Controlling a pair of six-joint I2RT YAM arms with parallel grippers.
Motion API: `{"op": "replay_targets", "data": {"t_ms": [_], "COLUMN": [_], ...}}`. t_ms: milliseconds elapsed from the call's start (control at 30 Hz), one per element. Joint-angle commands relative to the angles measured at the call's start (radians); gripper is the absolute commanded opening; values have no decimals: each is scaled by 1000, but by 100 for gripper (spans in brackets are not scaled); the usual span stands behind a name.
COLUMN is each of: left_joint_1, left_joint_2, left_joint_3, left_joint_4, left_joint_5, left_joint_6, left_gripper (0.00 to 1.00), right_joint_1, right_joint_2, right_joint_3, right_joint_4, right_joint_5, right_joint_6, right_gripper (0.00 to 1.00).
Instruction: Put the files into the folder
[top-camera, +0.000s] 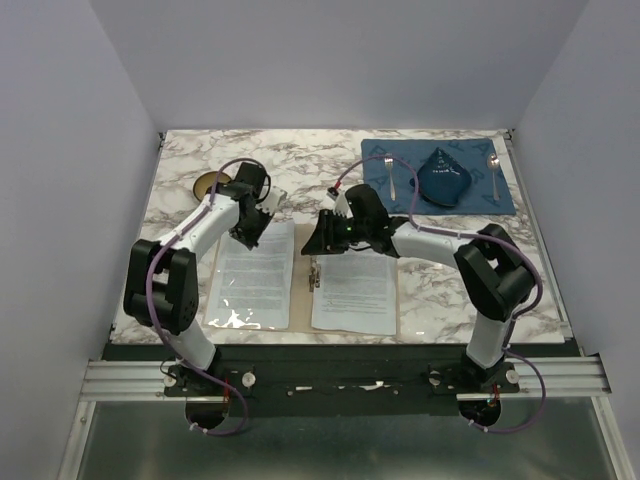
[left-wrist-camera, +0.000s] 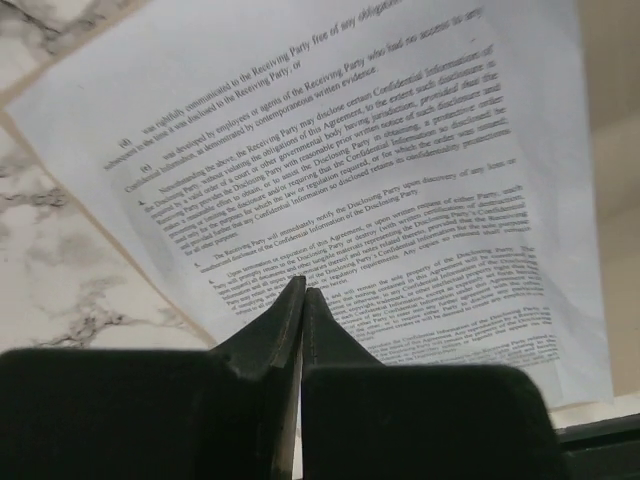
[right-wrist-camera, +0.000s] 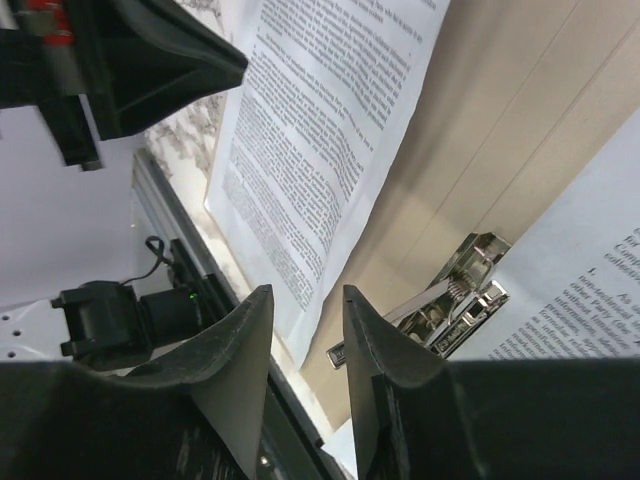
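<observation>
Poising left gripper (left-wrist-camera: 303, 293), fingers nearly closed and empty, over the files (left-wrist-camera: 330, 150). Hovering right gripper (right-wrist-camera: 306, 300), half open and empty, beside the clip (right-wrist-camera: 455, 290) on the folder (right-wrist-camera: 520, 120), risking snagging a sheet.

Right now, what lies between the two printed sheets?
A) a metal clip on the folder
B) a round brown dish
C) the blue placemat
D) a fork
A: in the top view the metal clip sits on the strip of tan folder that shows between the left sheet and the right sheet.
</observation>
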Motion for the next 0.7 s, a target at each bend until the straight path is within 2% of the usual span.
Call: {"op": "replay_targets", "data": {"t_ms": [0,100,133,200,233,267,300,333,367,400,467,533,567,600,633,667], "left_joint_1": [-45,-81,-94,-136,-151,-168,-205,-212,-216,-216,-226,-271,-288,-306,-311,-311], "left_joint_2": [-106,-114,-115,-139,-164,-222,-248,-271,-291,-279,-177,-205,-289,-325,-345,-318], "left_joint_3": [92,138,149,155,147,128,121,117,100,110,205,142,39,2,-21,-23], "left_joint_4": [-71,-79,-76,-19,16,97,137,172,230,226,106,192,328,379,404,383], "left_joint_5": [31,63,65,59,45,24,-1,-54,-91,-128,-170,-236,-275,-279,-264,-242], "left_joint_6": [-42,-81,-96,-111,-113,-102,-93,-90,-87,-95,-89,-96,-87,-84,-88,-96], "left_gripper": [15,18,18,15,14,14,15,17,37,40,35,38,66,85,99,99], "right_joint_1": [7,26,49,138,152,152,152,151,149,149,154,172,183,183,183,183], "right_joint_2": [-102,-236,-292,-451,-487,-504,-508,-499,-487,-470,-467,-523,-541,-554,-564,-564], "right_joint_3": [29,-35,-68,-148,-161,-170,-168,-155,-133,-121,-128,-200,-223,-245,-259,-282], "right_joint_4": [-88,-93,-75,-47,-44,-52,-71,-175,-240,-284,-309,-248,-227,-208,-181,-165], "right_joint_5": [108,214,349,502,607,646,697,802,844,855,814,860,884,894,903,895], "right_joint_6": [-134,-209,-243,-341,-350,-314,-285,-257,-226,-205,-217,-221,-217,-217,-223,-244], "right_gripper": [45,43,40,40,26,13,4,1,1,1,1,1,1,1,1,1]}}
